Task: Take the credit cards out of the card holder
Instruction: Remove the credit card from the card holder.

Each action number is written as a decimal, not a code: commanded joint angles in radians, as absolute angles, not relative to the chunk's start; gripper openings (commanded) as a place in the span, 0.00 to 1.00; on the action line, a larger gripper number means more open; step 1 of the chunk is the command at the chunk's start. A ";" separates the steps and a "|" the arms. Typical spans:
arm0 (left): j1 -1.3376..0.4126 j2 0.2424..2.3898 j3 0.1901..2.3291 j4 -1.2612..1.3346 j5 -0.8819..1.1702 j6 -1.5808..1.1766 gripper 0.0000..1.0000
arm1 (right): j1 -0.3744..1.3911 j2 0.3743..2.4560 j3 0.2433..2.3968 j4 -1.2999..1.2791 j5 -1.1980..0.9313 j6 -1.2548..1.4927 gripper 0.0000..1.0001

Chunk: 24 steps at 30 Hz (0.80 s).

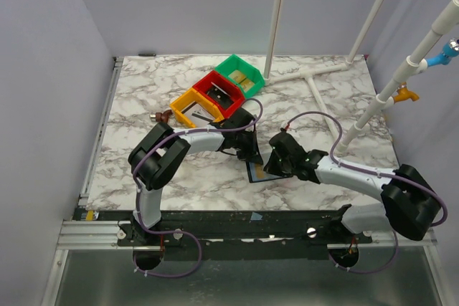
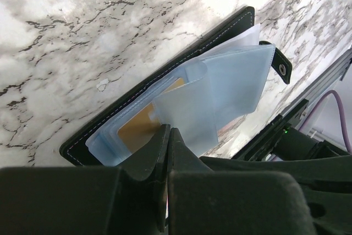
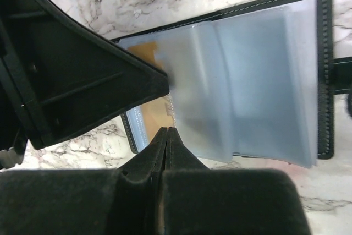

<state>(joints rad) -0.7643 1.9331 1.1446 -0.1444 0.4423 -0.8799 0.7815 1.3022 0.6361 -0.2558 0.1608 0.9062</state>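
Note:
The card holder [image 1: 256, 172] lies open on the marble table between my two grippers. In the left wrist view its black stitched cover [image 2: 165, 67] holds bluish clear sleeves [image 2: 236, 81]. A tan-gold credit card [image 2: 137, 127] sits inside a sleeve, and a pale whitish edge [image 2: 248, 36] shows behind the sleeves. My left gripper [image 2: 168, 130] is shut, its tips at the sleeve edge over the tan card; I see nothing between the jaws. My right gripper [image 3: 168, 130] is shut, its tips over the tan card [image 3: 157, 111] at the holder's near edge [image 3: 131, 136].
Yellow [image 1: 190, 107], red [image 1: 219, 91] and green [image 1: 242, 73] bins stand in a row behind the left gripper [image 1: 251, 154]. White pipes [image 1: 315, 77] lie at the back right. The right gripper [image 1: 271, 165] is close beside the left. The snap tab [image 2: 282, 69] sticks out.

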 commanded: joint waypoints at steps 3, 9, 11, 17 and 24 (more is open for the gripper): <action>-0.771 1.960 1.156 -0.169 0.428 -0.865 0.00 | 0.813 1.389 0.660 -0.194 0.126 0.902 0.00; -0.772 1.957 1.162 -0.172 0.433 -0.862 0.00 | 0.817 1.419 0.683 -0.226 0.174 0.908 0.01; -0.772 1.955 1.168 -0.179 0.435 -0.856 0.00 | 0.816 1.417 0.691 -0.242 0.194 0.908 0.01; -0.772 1.959 1.179 -0.190 0.434 -0.849 0.00 | 0.816 1.437 0.713 -0.304 0.257 0.903 0.01; -0.771 1.946 1.169 -0.199 0.432 -0.837 0.00 | 0.816 1.446 0.724 -0.370 0.346 0.924 0.01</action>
<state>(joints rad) -0.7662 1.9381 1.1614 -0.1669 0.4419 -0.8627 0.8104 1.4384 0.7021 -0.2893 0.2405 0.9085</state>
